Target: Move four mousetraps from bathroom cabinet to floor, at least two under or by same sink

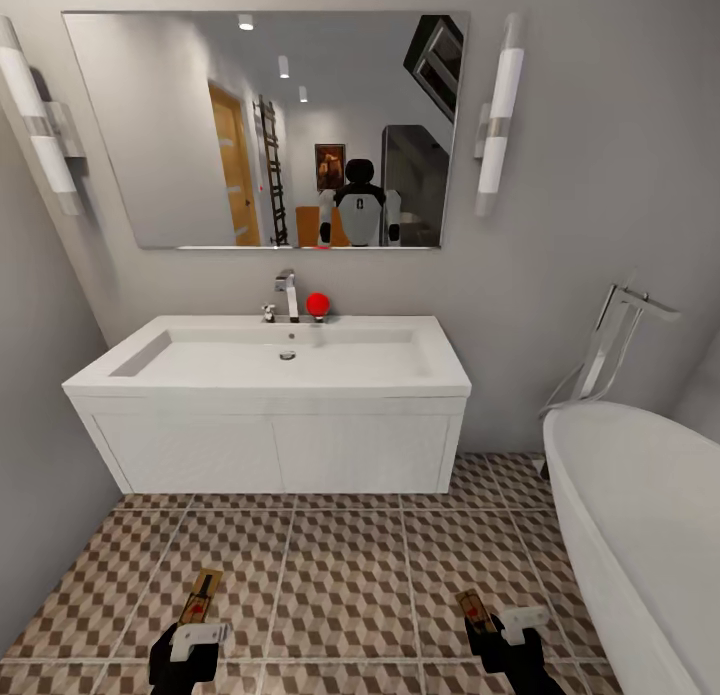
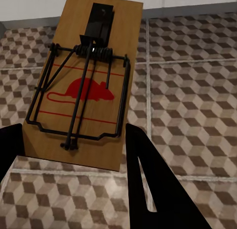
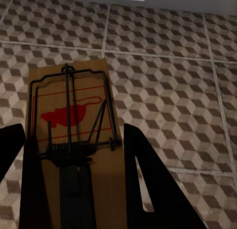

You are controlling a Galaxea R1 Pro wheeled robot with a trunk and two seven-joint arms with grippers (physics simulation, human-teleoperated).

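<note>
Currently at the carry-and-place step: each arm brings one mousetrap toward the bathroom sink [image 1: 290,360]. Left gripper [image 1: 197,637] sits low at the near edge of the head view, jaws clenched on the left mousetrap [image 1: 200,597], which sticks out forward over the bathroom floor [image 1: 350,565]. Right gripper [image 1: 508,627] likewise, jaws clenched on the right mousetrap [image 1: 476,611].

Left wrist view: board [image 2: 86,85] held at its near end between the dark fingers [image 2: 158,189], spring bar and red mouse print facing up, tilted over the cube-pattern tiles. Right wrist view: the other board [image 3: 74,140] gripped with its spring end toward the camera.

Both arms extended forward and down, well apart. Traps appear above the tiles, not resting on them; cannot tell the clearance.

Judgement: the white vanity [image 1: 270,445] is some tiles ahead. Next move calls for advancing toward it, lowering both boards flat, and releasing them under or just beside the basin.
</note>
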